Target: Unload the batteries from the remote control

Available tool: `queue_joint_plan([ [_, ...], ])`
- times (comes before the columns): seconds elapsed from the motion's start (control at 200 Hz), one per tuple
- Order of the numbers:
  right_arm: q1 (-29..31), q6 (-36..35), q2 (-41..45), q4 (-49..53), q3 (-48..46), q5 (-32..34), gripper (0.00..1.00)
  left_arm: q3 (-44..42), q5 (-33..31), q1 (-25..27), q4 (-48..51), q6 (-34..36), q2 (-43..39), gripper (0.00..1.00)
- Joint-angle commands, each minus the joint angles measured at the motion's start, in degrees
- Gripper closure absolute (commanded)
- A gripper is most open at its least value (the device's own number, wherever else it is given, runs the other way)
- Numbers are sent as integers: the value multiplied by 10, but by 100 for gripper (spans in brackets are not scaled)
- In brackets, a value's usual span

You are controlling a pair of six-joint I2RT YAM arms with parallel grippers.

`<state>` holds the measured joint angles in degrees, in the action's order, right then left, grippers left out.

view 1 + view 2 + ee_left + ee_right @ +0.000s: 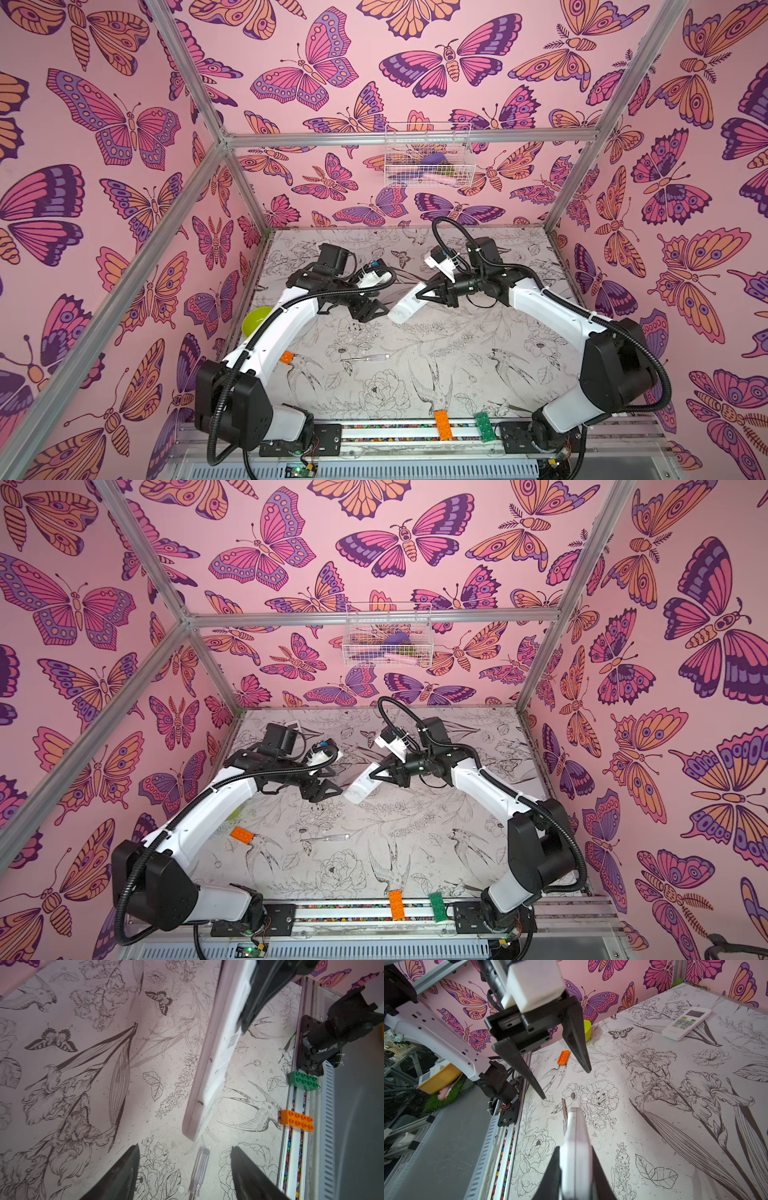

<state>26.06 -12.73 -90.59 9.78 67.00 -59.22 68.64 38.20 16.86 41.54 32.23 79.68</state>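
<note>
Two remotes: one white remote (pixel 405 308) is lifted clear of the table (pixel 415 386) between the arms; a second remote (pixel 685 1022) lies face up on the far part of the table, well apart
Right end effector (pixel 420 292): clenched on the upper end of the white remote, which shows edge-on between its fingers in the right wrist view, free end slanting down
Left end effector (pixel 374 312): released, jaws spread wide and empty, just beside the white remote's free end and not touching it
Batteries: none visible in any view; judged to be inside a remote, since no loose cell shows on the table
Back of white remote: the left wrist view shows a plain face with small print; no open bay shows, though the right fingers hide part of it
Screwdriver (pixel 365 357): clear handle, lying on the table below the white remote
Lime bowl (pixel 255 320): at the left edge, mostly behind the left arm, inside not readable
Orange brick (pixel 286 357): on the table near the bowl
Progress: early, by my reading; the remote is raised and presented, while opening the cover and pulling every cell remain
</note>
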Motion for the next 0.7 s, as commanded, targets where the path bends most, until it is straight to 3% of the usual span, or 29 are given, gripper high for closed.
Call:
queue_joint_plan([
  [0.0,1,31,17,-64,-22,-15,100,-4,36,-28,-8,-21,-24,25],
  [0.095,1,85,17,-117,-42,3,100,-12,70,-60,-24,-57,-34,23],
  [0.235,1,207,19,-288,-102,43,100,-40,98,-96,-79,-127,-49,20],
  [0.456,5,379,19,-529,-190,186,100,-69,86,-120,-177,-252,-46,14],
  [0.696,31,482,11,-641,-254,339,100,-112,88,-122,-286,-381,-32,13],
])
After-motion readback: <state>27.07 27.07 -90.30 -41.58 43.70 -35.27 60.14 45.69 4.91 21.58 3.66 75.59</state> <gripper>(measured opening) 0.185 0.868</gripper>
